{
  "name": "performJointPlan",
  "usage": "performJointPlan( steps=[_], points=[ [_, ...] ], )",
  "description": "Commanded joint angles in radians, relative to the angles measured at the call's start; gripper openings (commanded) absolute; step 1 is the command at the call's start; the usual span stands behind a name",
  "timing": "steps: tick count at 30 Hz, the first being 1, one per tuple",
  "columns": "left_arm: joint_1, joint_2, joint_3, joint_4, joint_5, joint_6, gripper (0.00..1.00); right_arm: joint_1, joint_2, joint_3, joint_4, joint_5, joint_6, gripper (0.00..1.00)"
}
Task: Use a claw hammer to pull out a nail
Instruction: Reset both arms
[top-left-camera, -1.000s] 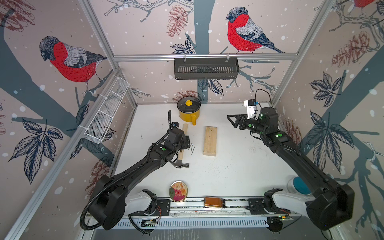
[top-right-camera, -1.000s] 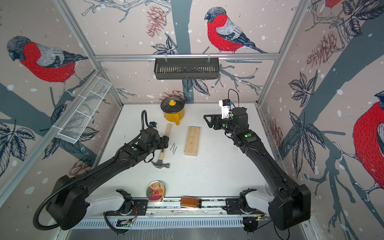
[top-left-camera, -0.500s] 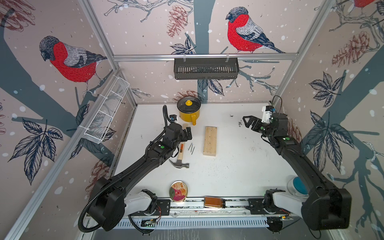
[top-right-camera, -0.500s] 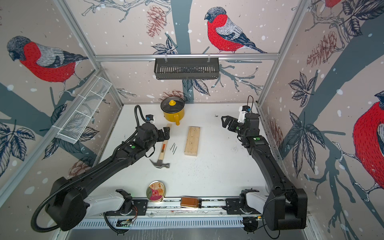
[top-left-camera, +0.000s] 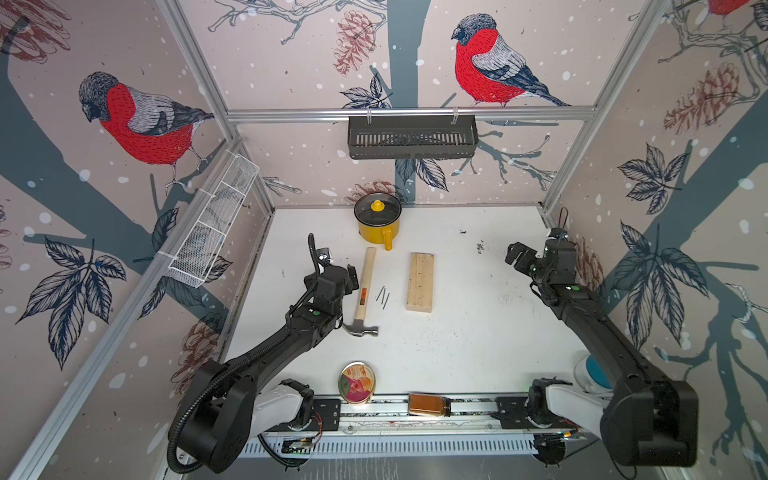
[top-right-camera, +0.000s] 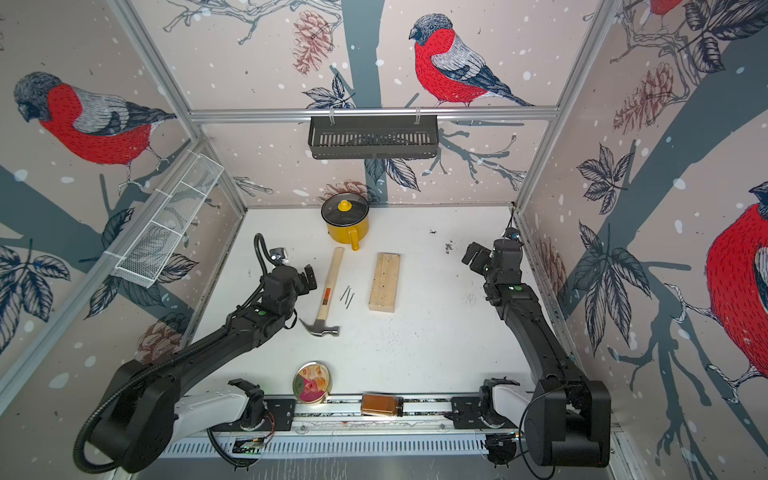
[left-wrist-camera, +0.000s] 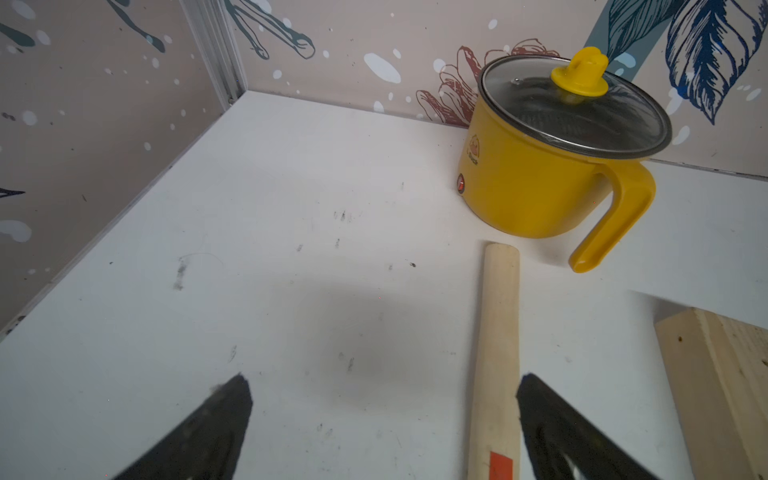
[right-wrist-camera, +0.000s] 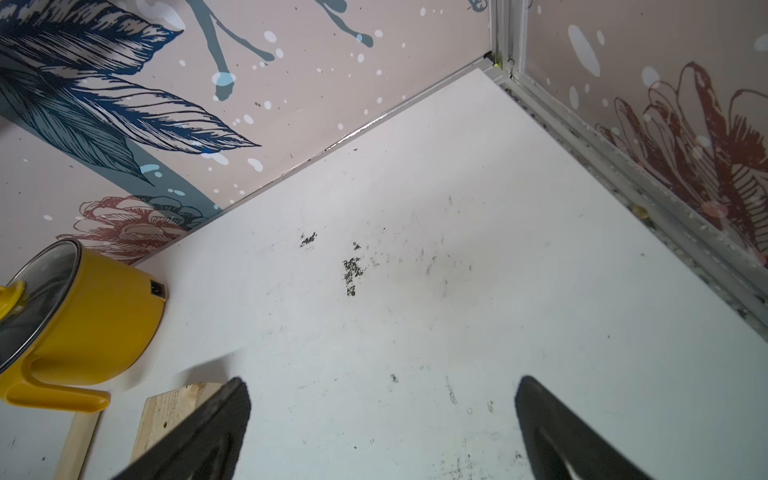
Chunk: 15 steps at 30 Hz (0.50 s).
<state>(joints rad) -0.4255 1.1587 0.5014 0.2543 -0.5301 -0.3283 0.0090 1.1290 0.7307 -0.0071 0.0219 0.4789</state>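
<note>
My left gripper (left-wrist-camera: 384, 386) hovers near the claw hammer with the grey steel head and pale wooden handle (top-left-camera: 365, 286). It lies flat on the white table (top-left-camera: 478, 332) beside it. My right gripper (right-wrist-camera: 382, 386) backed away from the pale wooden block (top-left-camera: 420, 281). Both are wide and empty. Thin loose nails (top-left-camera: 383, 295) lie between hammer and block, so I think the job is done.

Claw hammer (top-left-camera: 368, 270): pale wooden handle with an orange-and-black label, grey steel head. Wood block (top-left-camera: 420, 281) a like pale tan, and pot (top-left-camera: 374, 232) bright yellow under a dark glass lid with a yellow knob. Surface (top-left-camera: 478, 340) white, flecked with black scuffs; my left pincer (left-wrist-camera: 384, 377) and right pincer (right-wrist-camera: 382, 379) both matte black. Walls (top-left-camera: 291, 54) dusty pink, printed with red-breasted grey bullfinches, slate-blue branches, navy leaves, russet pine cones and white flecks.
</note>
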Motion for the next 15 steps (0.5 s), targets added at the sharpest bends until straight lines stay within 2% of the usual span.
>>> performJointPlan(
  steps=[1, 4, 9, 15],
  points=[
    [0.004, -0.027, -0.078, 0.210, -0.071, 0.145, 1.00, 0.012, -0.050, -0.070, 0.170, 0.062, -0.034, 1.00],
    [0.010, -0.043, -0.110, 0.265, -0.129, 0.198, 1.00, 0.026, -0.105, -0.139, 0.249, 0.107, -0.057, 1.00],
    [0.051, -0.019, -0.124, 0.307, -0.125, 0.241, 1.00, 0.057, -0.158, -0.228, 0.360, 0.159, -0.116, 1.00],
    [0.163, 0.117, -0.187, 0.484, -0.030, 0.234, 0.98, 0.094, -0.196, -0.266, 0.386, 0.280, -0.206, 1.00]
  ],
)
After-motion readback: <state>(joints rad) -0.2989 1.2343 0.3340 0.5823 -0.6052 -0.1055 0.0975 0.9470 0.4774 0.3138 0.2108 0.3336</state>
